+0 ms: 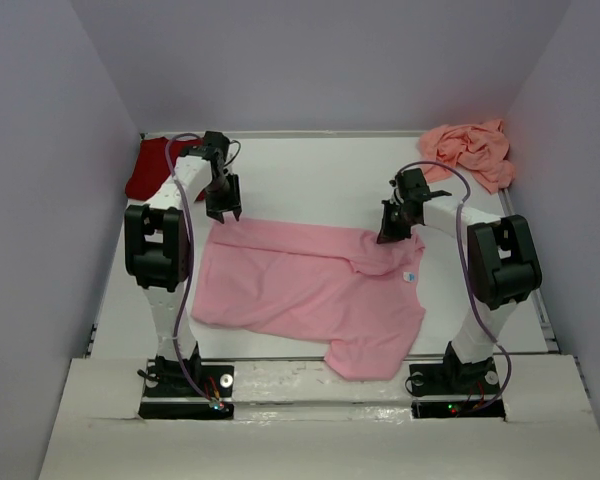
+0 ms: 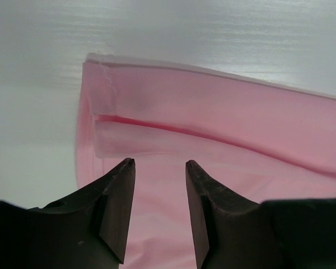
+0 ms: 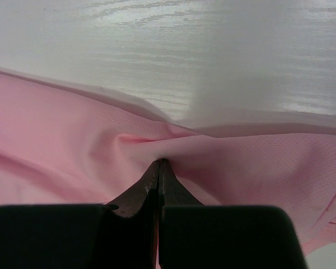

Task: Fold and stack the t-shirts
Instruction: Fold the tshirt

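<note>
The light pink t-shirt (image 1: pixel 300 285) lies spread on the white table, its small white neck label (image 1: pixel 410 277) at the right. My left gripper (image 1: pixel 225 215) is open over the shirt's far left corner, the hem (image 2: pixel 109 92) lying flat just beyond its fingertips. My right gripper (image 1: pixel 388 236) is shut on a pinched fold of the light pink shirt (image 3: pixel 213 151) near the neck. The dark red t-shirt (image 1: pixel 148 170) lies folded at the far left corner. The salmon-pink t-shirt (image 1: pixel 470 150) lies crumpled at the far right corner.
Grey walls enclose the table (image 1: pixel 310 180) on the left, back and right. The arm bases (image 1: pixel 185 385) stand at the near edge, with a white ledge in front of them.
</note>
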Robot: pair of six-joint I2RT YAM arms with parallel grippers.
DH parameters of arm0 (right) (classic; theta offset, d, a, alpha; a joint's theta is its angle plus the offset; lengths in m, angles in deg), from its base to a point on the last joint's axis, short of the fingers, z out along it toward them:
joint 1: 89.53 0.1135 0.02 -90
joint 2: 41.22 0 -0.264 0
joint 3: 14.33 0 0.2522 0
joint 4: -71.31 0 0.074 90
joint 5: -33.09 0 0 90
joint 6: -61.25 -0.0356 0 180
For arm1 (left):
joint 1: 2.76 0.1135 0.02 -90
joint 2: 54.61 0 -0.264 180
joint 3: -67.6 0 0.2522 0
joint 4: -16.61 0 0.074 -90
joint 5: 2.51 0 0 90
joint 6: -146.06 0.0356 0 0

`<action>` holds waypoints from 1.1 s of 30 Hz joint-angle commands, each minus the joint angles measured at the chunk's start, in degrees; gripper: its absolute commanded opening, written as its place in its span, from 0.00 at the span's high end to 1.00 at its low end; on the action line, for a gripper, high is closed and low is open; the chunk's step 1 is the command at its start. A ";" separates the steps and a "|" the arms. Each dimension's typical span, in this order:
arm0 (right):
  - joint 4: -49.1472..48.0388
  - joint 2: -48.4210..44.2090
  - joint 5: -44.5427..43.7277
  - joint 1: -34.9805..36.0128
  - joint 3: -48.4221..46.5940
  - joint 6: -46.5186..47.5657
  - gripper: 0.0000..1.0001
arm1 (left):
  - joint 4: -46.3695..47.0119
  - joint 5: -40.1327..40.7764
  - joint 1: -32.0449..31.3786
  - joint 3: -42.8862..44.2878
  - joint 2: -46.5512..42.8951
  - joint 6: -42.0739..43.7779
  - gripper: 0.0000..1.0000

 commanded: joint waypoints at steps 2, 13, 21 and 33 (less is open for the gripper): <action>-1.04 0.08 1.06 0.54 -1.57 0.90 1.00 | -1.94 1.68 0.80 3.68 0.22 2.76 0.49; -1.13 0.43 1.42 0.54 -2.19 0.73 1.00 | -2.82 1.33 0.89 5.35 5.32 4.78 0.49; -1.13 0.52 1.68 0.54 -2.45 0.46 1.00 | -3.08 2.12 0.89 4.91 6.99 5.57 0.50; -1.13 0.96 1.94 0.54 -2.54 0.02 1.00 | -4.93 2.55 0.89 3.77 7.51 6.80 0.55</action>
